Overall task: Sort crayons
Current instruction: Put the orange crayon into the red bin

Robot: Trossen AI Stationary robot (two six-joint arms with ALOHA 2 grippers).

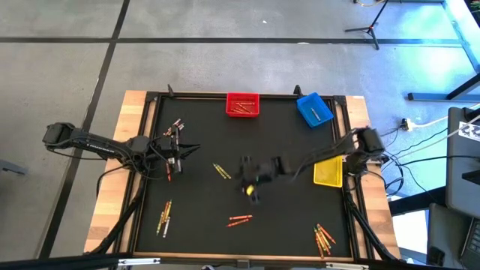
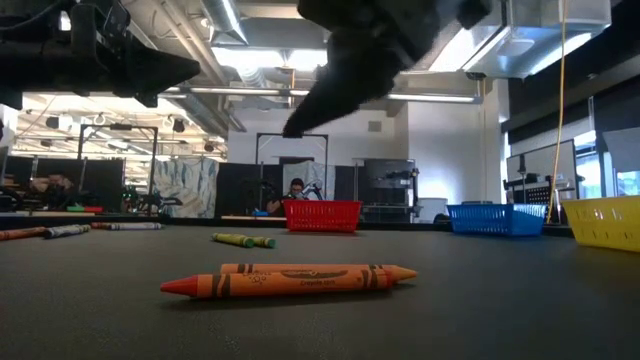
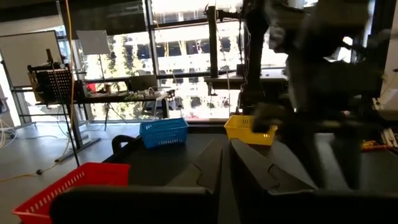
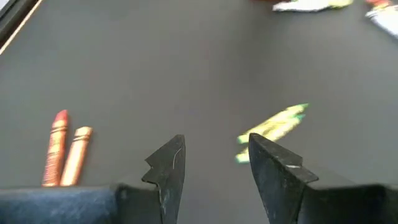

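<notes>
Over the mat's middle, seen from above, the right gripper (image 1: 251, 180) hangs blurred with a yellow spot just beneath it; whether that is a held crayon cannot be told. The left gripper (image 1: 189, 149) waits over the left half, fingers pinched narrow. Crayons (image 1: 240, 220) lie in loose groups: a red-orange pair near the front centre, a yellow pair (image 1: 221, 172) left of the right gripper, others at the front left (image 1: 164, 217), front right (image 1: 324, 238) and far left (image 1: 177, 126). A red bin (image 1: 243, 105) and a blue bin (image 1: 314, 109) sit at the far edge and a yellow bin (image 1: 328, 172) at the right edge, likely kept out of the working middle. The table's raised rim (image 1: 145, 172) bounds the mat, and the centre is open for travel.

From table height, the orange pair (image 2: 290, 281) lies flat and close, touching side by side, with the right gripper (image 2: 330, 100) well above. Open mat stretches back to the bins.

Past the left wrist, the fingers (image 3: 249, 171) sit nearly together with nothing seen between them, pointing at the blue bin (image 3: 164, 132) and yellow bin (image 3: 247, 129).

Past the right wrist, the fingers (image 4: 168, 162) stand apart and empty above bare mat, the yellow pair (image 4: 273, 127) just beyond one tip and the orange pair (image 4: 65, 155) off to the side. The spread probably suits dropping over a crayon; there is room all round.
</notes>
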